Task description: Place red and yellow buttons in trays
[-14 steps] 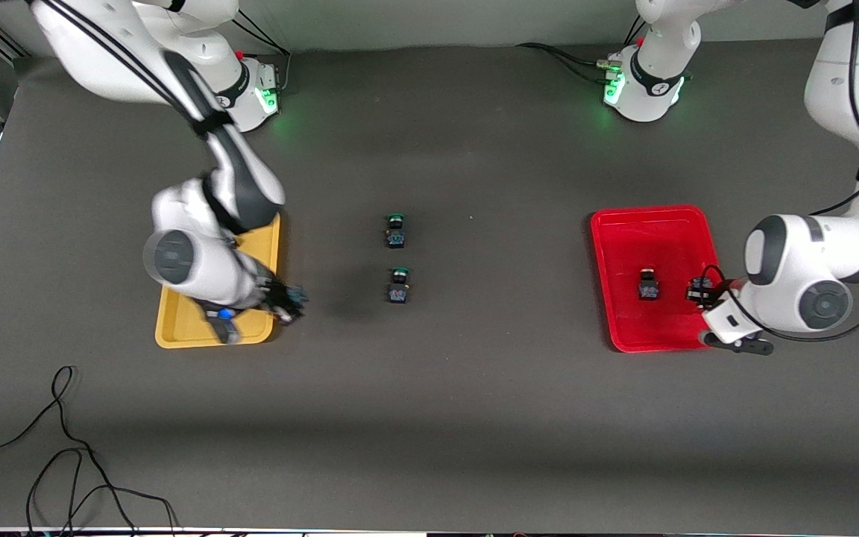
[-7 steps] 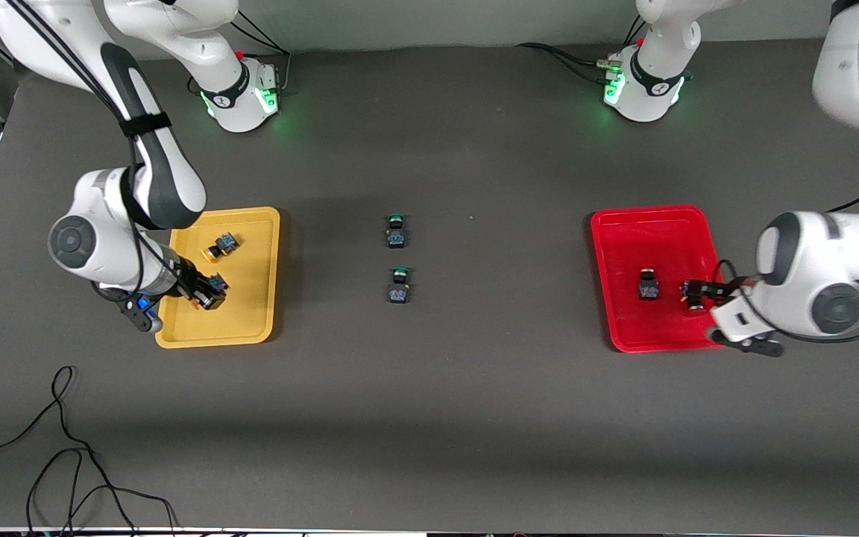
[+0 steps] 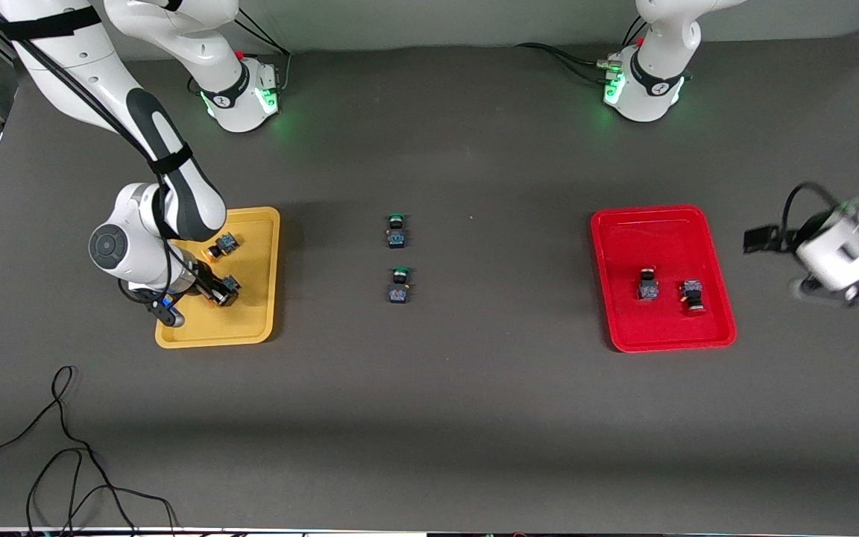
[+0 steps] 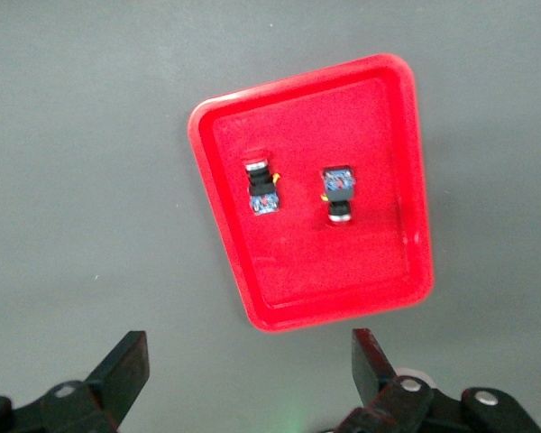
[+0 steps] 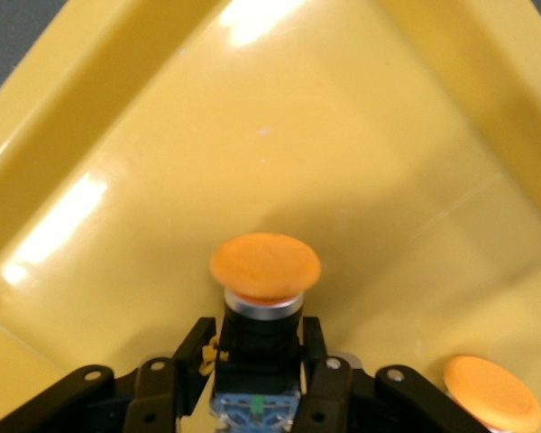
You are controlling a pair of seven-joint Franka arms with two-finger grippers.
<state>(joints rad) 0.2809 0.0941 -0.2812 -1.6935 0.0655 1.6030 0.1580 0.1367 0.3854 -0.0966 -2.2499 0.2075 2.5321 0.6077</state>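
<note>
My right gripper (image 3: pixel 219 292) is shut on a yellow button (image 5: pixel 265 267) and holds it low inside the yellow tray (image 3: pixel 262 246). A second yellow button (image 3: pixel 221 245) lies in that tray, farther from the front camera; its cap shows in the right wrist view (image 5: pixel 491 394). The red tray (image 3: pixel 661 224) holds two red buttons (image 3: pixel 648 286) (image 3: pixel 692 293), both also in the left wrist view (image 4: pixel 263 188) (image 4: pixel 338 192). My left gripper (image 3: pixel 761 239) is open and empty, raised over the table beside the red tray, toward the left arm's end; its fingers (image 4: pixel 122 372) stand wide apart.
Two green-capped switches (image 3: pixel 395 231) (image 3: pixel 398 286) stand mid-table between the trays. A loose black cable (image 3: pixel 64 440) lies near the front edge at the right arm's end. The arm bases (image 3: pixel 239 89) (image 3: pixel 646 82) stand along the back edge.
My left gripper let go of a red button in the red tray and rose away toward the left arm's end. My right gripper carried the yellow button into the yellow tray.
</note>
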